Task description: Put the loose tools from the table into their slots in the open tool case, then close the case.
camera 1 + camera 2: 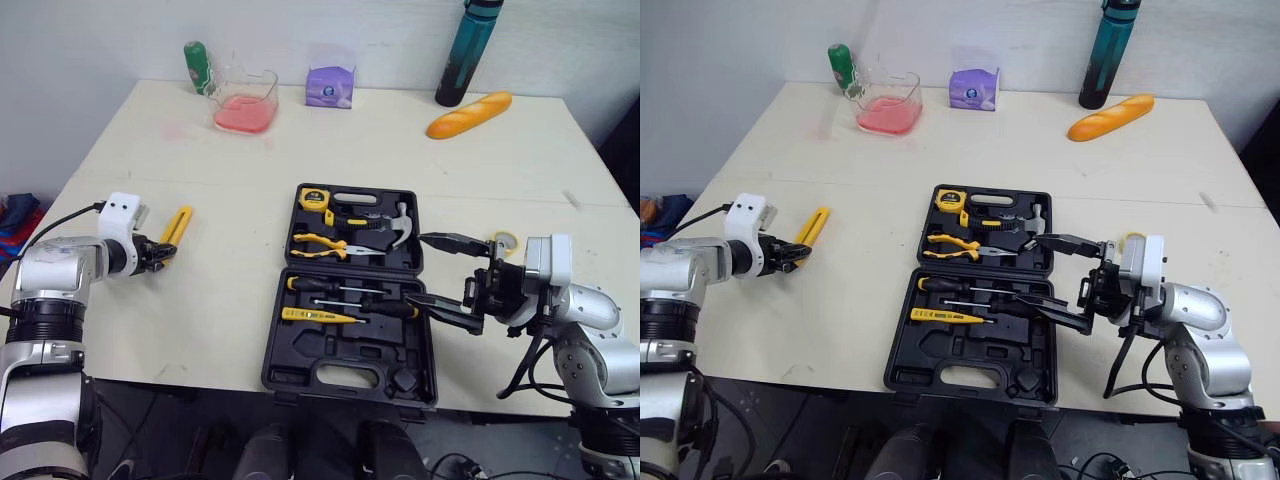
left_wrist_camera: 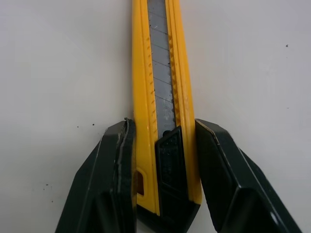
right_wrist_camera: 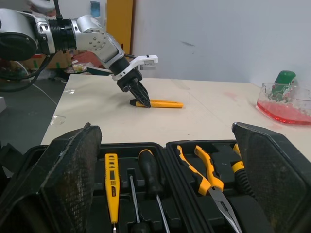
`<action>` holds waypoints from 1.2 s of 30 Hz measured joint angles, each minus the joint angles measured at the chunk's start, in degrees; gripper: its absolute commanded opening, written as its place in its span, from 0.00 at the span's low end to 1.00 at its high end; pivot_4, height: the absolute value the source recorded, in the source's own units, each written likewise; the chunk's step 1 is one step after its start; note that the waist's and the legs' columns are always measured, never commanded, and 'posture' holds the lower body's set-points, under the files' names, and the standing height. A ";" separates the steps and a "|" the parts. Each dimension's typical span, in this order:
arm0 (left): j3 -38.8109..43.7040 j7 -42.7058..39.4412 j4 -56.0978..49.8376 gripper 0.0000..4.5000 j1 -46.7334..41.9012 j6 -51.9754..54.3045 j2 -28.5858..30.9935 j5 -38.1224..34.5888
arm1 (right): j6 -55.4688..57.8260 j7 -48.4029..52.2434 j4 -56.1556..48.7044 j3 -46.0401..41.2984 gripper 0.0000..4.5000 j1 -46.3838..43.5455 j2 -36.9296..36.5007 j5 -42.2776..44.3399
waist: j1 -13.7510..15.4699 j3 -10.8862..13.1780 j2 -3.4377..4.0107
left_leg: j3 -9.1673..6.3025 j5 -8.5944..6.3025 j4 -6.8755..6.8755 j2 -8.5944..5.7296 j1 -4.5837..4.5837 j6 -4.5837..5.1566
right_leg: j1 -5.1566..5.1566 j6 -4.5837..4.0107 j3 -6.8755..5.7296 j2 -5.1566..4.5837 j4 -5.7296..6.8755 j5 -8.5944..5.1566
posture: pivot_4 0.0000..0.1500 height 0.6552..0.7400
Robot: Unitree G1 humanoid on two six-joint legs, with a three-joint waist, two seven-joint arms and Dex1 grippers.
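The black tool case (image 1: 330, 347) lies open at the table's front middle. It holds a tape measure (image 1: 313, 197), pliers (image 1: 322, 243), a hammer (image 1: 398, 228) and screwdrivers (image 1: 340, 288); several front slots are bare. A yellow utility knife (image 1: 178, 224) lies flat on the table at the left. My left gripper (image 1: 160, 252) is shut on its near end, one finger (image 2: 119, 160) pressed to each side. My right gripper (image 1: 445, 275) hangs wide open over the case's right edge with nothing between its fingers.
A small pale roll (image 1: 503, 241) lies right of the case, behind my right gripper. Along the far edge stand a green can (image 1: 200, 67), a clear tub of pink liquid (image 1: 245, 100), a purple box (image 1: 331, 87), a teal bottle (image 1: 468, 50) and a bread loaf (image 1: 468, 115).
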 measured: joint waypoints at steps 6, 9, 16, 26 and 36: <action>2.09 -6.40 -13.45 0.30 8.55 -11.26 0.32 -2.13 | -1.07 3.89 0.32 -1.06 1.00 3.63 -4.21 -1.65 | 0.22 0.12 -0.28 | -0.14 -0.01 0.01 0.04 -0.52 -0.01 | -0.29 0.00 -0.17 -0.01 -0.15 0.00 | 1.00 1.00; 3.39 -11.68 -20.62 0.30 10.70 -18.49 1.77 -3.80 | -1.15 5.20 0.36 -2.71 1.00 5.33 -5.66 -1.63 | 0.15 0.09 -0.31 | -0.16 -0.03 0.34 0.02 -1.20 0.01 | -0.83 0.02 -0.25 0.04 -0.09 0.02 | 1.00 1.00; 2.59 -21.32 -33.36 0.30 12.16 -22.98 3.26 -7.64 | -1.14 6.83 0.29 -6.53 1.00 9.99 -7.66 -1.43 | 0.07 0.11 -0.33 | -0.05 -0.06 0.62 0.05 -1.18 0.07 | -0.79 0.04 -0.29 0.08 0.00 0.03 | 1.00 1.00; -7.97 -28.89 -51.07 0.30 10.05 -13.23 0.34 -18.94 | -1.97 9.46 0.63 -12.43 1.00 19.66 -8.67 -1.02 | 0.18 0.12 -0.32 | -0.03 -0.05 0.66 0.04 -1.01 0.11 | -0.67 0.04 -0.09 0.10 0.03 0.08 | 1.00 1.00; -26.43 -29.42 -53.35 0.30 7.31 -10.92 -3.64 -12.50 | -3.11 10.99 1.40 -15.70 1.00 23.00 -9.08 -1.03 | 0.13 0.12 -0.31 | 0.03 -0.03 0.70 0.04 -0.93 0.14 | -0.64 0.06 0.03 0.17 0.00 0.09 | 1.00 1.00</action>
